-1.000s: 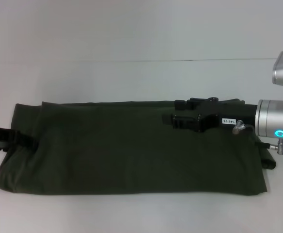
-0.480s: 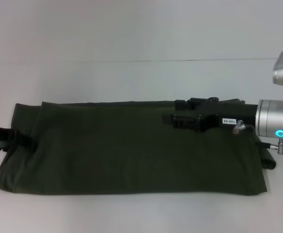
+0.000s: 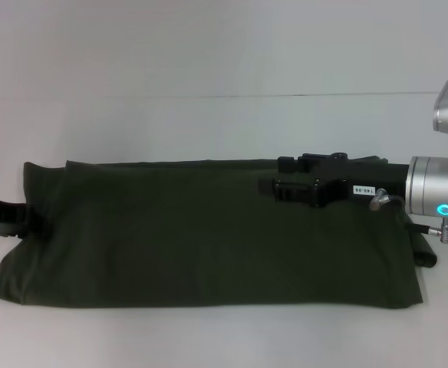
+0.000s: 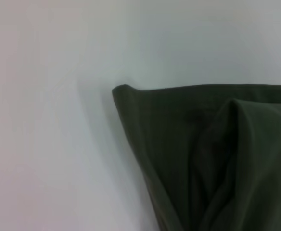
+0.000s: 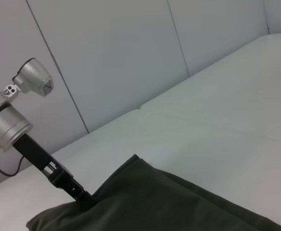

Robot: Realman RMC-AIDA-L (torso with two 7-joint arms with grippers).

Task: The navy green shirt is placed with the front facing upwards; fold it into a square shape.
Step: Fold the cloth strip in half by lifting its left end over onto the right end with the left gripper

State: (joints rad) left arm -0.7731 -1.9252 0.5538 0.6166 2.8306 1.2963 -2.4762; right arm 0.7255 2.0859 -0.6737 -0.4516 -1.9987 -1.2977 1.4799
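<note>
Head view has the navy green shirt (image 3: 209, 234) lying as a long band across the white worktop (image 3: 209, 77), already folded lengthwise — no lettering showing, so it's not a square yet.

Right tool (image 3: 280, 175) reaches in from the right w/ its black body over the shirt's far edge on that side. Fingers are open, black on dark cloth — they're not pinching fabric, but can't tell if they're resting on it or just above it.

Left tool (image 3: 24, 217) is at the shirt's left end, its tip lost against or under the cloth there. Right wrist view shows it (image 5: 80, 195) from across the worktop, tip buried at the shirt's edge (image 5: 140, 202); can't tell its state. Left wrist view only gives a shirt corner (image 4: 126, 94) w/ a raised crease (image 4: 227, 144) beside it.

What could go wrong, as I see it:
- If one tool only has the top layer, lifting will peel that layer off and undo the lengthwise fold.
- If the two ends aren't carried evenly, the band skews, edges won't line up & the result is lopsided, not square.
- That crease near the left corner could get trapped inside the next fold — a lump.
- A weak grip on either side means cloth slipping mid-carry and the end dropping short.
</note>
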